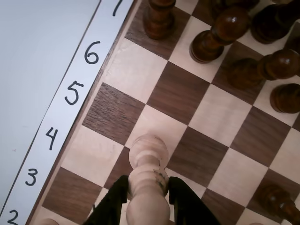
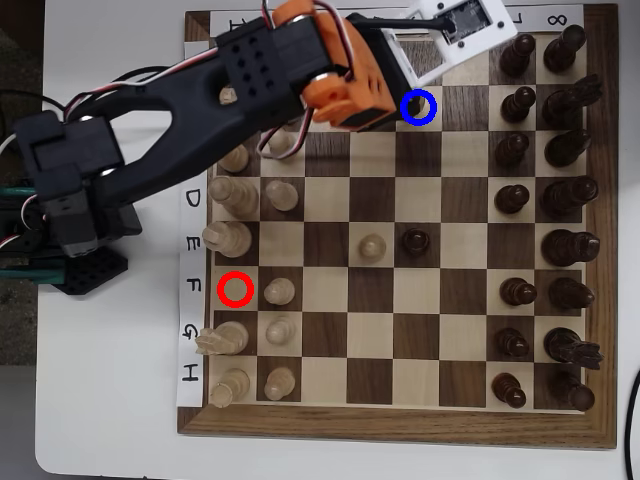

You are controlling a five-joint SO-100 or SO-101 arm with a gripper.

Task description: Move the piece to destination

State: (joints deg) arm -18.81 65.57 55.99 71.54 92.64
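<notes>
In the wrist view the piece (image 1: 148,164), pale tan with a rounded head, stands between the two black fingers (image 1: 114,199) of my gripper (image 1: 148,183), which is shut on its body. Its base lies over a light square in the row of the 5 label. Whether its base touches the board is hidden. In the overhead view the arm (image 2: 300,70) reaches over the board's top edge and covers both the piece and the fingers. The destination, a blue ring (image 2: 419,107), shows just right of the orange wrist on a light square.
Dark brown pieces (image 1: 220,33) crowd the wrist view's top right, and more fill the overhead view's right columns (image 2: 545,200). Pale pieces (image 2: 240,240) line the left columns. A red ring (image 2: 235,289) marks an empty square. A numbered paper strip (image 1: 75,93) borders the board.
</notes>
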